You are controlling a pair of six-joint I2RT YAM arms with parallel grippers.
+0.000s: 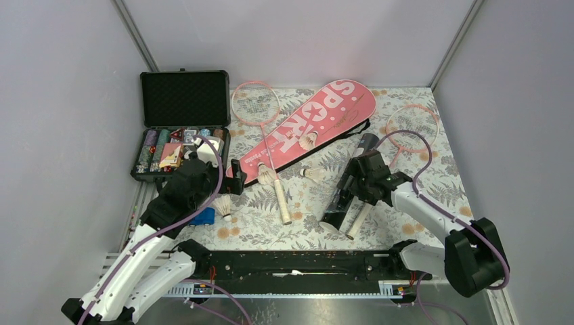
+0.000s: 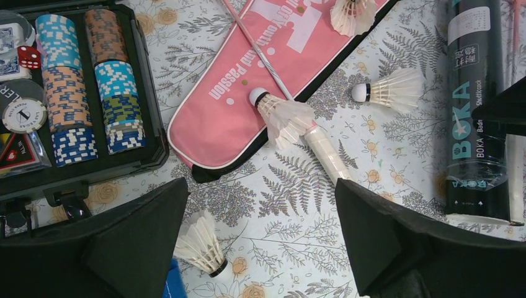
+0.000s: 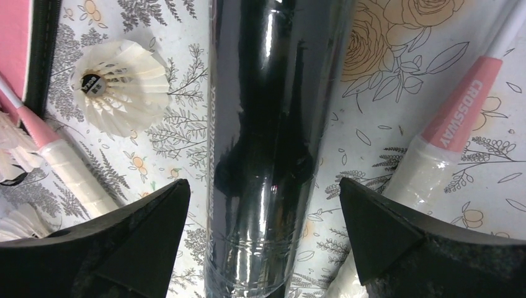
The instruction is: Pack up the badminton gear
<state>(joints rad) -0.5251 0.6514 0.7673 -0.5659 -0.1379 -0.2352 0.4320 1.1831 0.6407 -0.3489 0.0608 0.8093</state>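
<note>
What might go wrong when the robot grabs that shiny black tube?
1. The tube is round and glossy, so it may slip or roll away when the open right gripper closes on it.
2. The racket handle lies close beside the tube, so a finger may catch it or push it aside.

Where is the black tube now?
In the top view the tube lies right of centre, between the pink bag and the right racket, under the right gripper, whose jaws stand open.
</note>
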